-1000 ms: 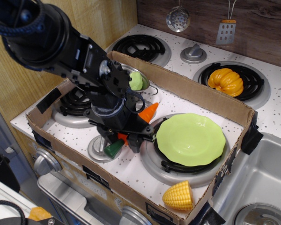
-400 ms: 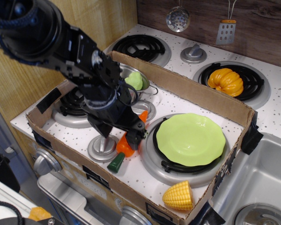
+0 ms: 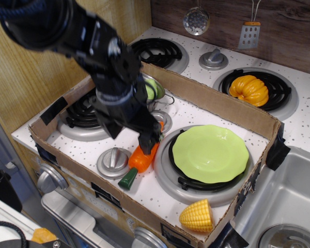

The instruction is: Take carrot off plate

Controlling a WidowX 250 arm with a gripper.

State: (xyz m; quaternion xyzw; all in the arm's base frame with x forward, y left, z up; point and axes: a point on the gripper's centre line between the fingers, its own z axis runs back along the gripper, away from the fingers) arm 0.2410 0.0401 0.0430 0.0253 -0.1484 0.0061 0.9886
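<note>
I'm seeing the glossy orange carrot (image 3: pixel 139 163) (dark green stub toward me) lying just beside the plate (image 3: pixel 211 153); the pincer (image 3: pixel 151 140) is hovering above it, and I cannot tell its state.

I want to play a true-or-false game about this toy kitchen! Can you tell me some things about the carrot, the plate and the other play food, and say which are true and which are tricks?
1. The carrot lies on the white stovetop beside the plate, not on it. True.
2. The plate has a corn cob on it. False: the plate is bare; the corn cob sits in the near corner of the cardboard box.
3. The pumpkin sits on a back burner, outside the box. True.
4. The carrot's green end points toward the back wall. False: it points toward the stove's front edge.
5. The robot's fingers are just above the carrot's orange end. True.
</note>
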